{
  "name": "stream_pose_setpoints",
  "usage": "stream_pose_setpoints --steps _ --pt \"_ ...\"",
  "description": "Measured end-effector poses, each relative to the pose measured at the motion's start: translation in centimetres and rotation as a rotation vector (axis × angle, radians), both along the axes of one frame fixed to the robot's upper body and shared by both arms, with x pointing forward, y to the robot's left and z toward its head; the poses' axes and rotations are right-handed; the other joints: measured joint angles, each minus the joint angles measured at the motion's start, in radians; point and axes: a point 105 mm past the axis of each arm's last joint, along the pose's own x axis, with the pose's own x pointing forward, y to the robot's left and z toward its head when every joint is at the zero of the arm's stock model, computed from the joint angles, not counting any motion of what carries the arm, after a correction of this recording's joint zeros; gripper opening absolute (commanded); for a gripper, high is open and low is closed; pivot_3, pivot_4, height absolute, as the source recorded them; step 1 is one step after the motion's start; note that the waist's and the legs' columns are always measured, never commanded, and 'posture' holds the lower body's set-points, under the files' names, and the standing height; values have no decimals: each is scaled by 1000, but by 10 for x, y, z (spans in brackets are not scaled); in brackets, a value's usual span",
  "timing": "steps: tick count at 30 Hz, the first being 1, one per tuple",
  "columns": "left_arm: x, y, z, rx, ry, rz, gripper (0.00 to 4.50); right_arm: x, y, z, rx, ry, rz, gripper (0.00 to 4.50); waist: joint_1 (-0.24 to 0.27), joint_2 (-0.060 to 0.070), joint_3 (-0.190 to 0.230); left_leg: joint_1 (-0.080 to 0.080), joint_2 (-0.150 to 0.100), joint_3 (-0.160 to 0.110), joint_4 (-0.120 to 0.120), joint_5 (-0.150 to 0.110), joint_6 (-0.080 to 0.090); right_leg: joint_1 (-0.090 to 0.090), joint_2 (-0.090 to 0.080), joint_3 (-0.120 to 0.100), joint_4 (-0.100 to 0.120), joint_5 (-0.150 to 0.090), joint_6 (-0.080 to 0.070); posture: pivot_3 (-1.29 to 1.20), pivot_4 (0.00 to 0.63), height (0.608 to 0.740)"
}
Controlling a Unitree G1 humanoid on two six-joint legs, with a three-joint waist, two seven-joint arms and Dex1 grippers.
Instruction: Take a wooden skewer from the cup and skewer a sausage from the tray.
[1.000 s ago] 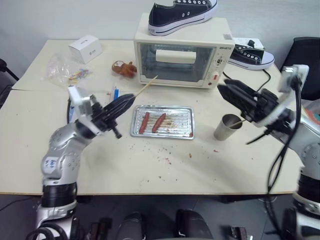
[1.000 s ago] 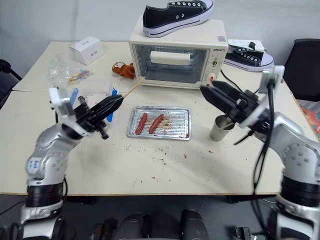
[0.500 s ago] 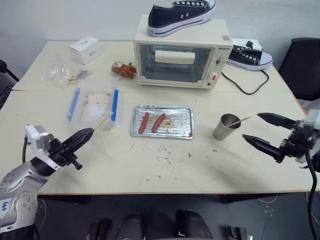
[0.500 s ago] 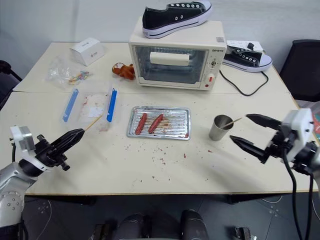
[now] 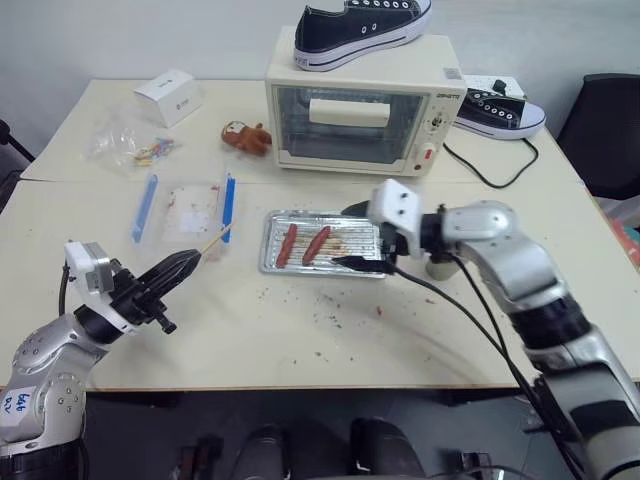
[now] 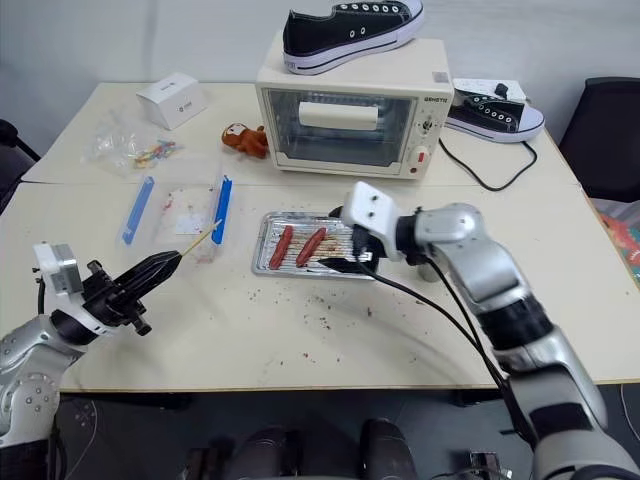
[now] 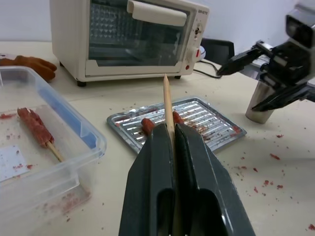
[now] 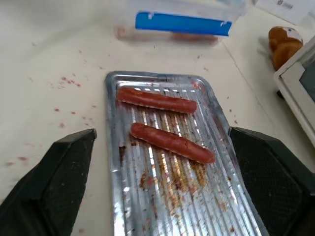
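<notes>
Skewer pickup's done: your left gripper (image 7: pixel 173 142) is clamped on the wooden skewer (image 7: pixel 167 105). Your right gripper (image 8: pixel 160 147) hangs wide open and empty over the tray (image 8: pixel 216 206); neither sausage (image 8: pixel 172 142) is pierced yet.

L claw (image 5: pixel 182 266) clamped tight (arm low, at L side); R claw (image 5: pixel 362 237) spread wide, arm reaching inward.

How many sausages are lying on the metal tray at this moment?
2. Both lie side by side in the left half of the tray: one sausage nearest the tray's left edge, the other sausage just to its right. None seems hidden.
</notes>
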Motion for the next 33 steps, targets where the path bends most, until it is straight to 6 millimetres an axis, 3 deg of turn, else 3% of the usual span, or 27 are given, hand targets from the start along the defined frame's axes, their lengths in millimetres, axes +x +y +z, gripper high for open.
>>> stream_pose_setpoints --steps 8,16,24,27,33 --pt "0 -10 1 -25 -24 -1 0 36 44 -19 -130 -34 55 4486 -21 0 0 0 1 0 0 0 0 0 1 0 1 0 0 0 150 740" --pt "2 -12 0 -40 -26 18 0 44 48 -40 -219 26 74 4486 -26 0 0 0 1 0 0 0 -1 0 1 0 1 0 0 0 150 740" --pt "1 -13 1 -36 -32 20 0 43 39 -41 -250 118 81 4486 -38 1 0 0 2 -1 -1 0 -1 0 1 0 1 0 0 0 150 740" --pt "-1 -14 2 -31 -37 18 0 44 36 -42 -251 134 71 3828 -39 1 1 0 2 -1 -1 0 -1 0 1 0 1 0 0 0 150 740" --pt "0 -14 3 -31 -38 24 0 45 35 -40 -235 141 59 1904 -39 1 1 0 2 -1 -1 0 -1 0 1 0 1 0 0 0 150 740"
